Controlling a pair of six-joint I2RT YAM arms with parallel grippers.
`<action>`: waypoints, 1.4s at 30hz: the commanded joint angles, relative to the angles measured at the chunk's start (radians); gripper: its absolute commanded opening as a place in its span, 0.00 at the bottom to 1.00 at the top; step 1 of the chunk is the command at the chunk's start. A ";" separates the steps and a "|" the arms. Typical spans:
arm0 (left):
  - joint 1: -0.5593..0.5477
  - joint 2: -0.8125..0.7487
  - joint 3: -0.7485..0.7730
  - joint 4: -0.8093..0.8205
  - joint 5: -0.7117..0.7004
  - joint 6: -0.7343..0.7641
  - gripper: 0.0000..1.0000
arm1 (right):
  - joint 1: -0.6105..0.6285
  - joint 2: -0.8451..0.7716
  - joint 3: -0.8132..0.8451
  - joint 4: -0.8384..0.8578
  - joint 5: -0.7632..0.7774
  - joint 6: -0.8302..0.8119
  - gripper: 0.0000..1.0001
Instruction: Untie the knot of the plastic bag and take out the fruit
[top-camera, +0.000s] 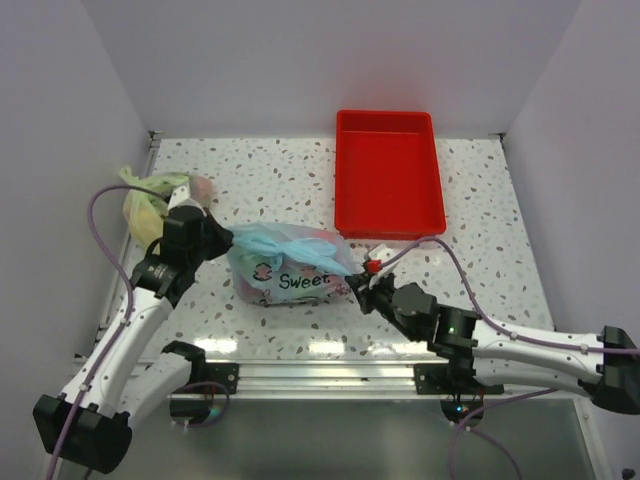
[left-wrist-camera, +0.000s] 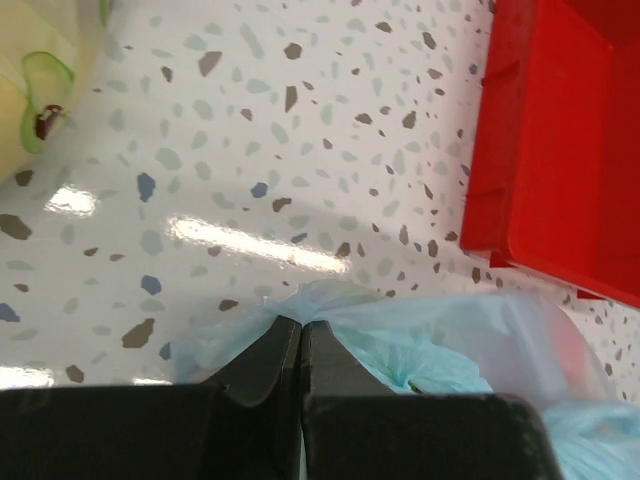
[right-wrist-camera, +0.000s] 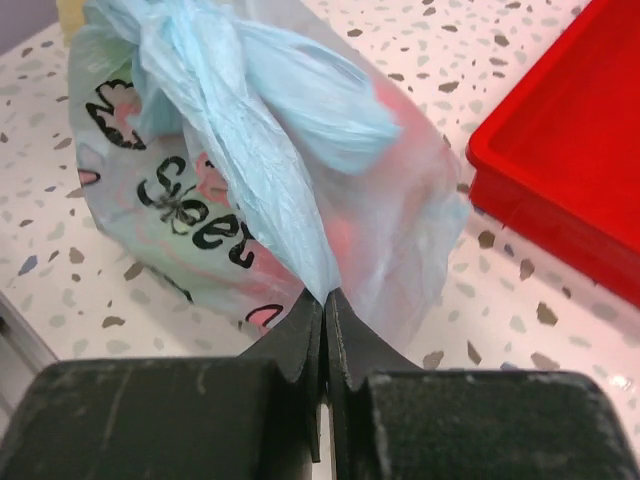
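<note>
The light blue plastic bag (top-camera: 290, 270), printed "Sweet", lies on the speckled table between my arms. My left gripper (top-camera: 226, 238) is shut on one thin handle at the bag's left end (left-wrist-camera: 300, 318). My right gripper (top-camera: 354, 279) is shut on the other handle strip at the bag's right end (right-wrist-camera: 325, 292). The handle (right-wrist-camera: 270, 170) runs taut from my right jaws up to the knot (right-wrist-camera: 150, 40) on top of the bag. Fruit shows only as red and pink shapes through the plastic (right-wrist-camera: 400, 120).
A red tray (top-camera: 388, 172) stands at the back right, just beyond the bag, and shows in both wrist views (left-wrist-camera: 560, 160) (right-wrist-camera: 570, 160). A yellow-green bag (top-camera: 150, 195) lies at the far left by the wall.
</note>
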 joint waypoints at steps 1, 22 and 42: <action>0.111 0.019 0.078 0.040 -0.012 0.112 0.00 | -0.008 -0.126 -0.083 0.004 0.035 0.142 0.00; 0.114 -0.019 0.078 0.107 0.323 0.231 0.00 | -0.006 0.435 0.639 -0.458 -0.229 -0.109 0.80; 0.114 0.014 -0.016 0.126 0.171 0.199 0.00 | -0.020 0.336 0.391 -0.380 -0.042 0.059 0.00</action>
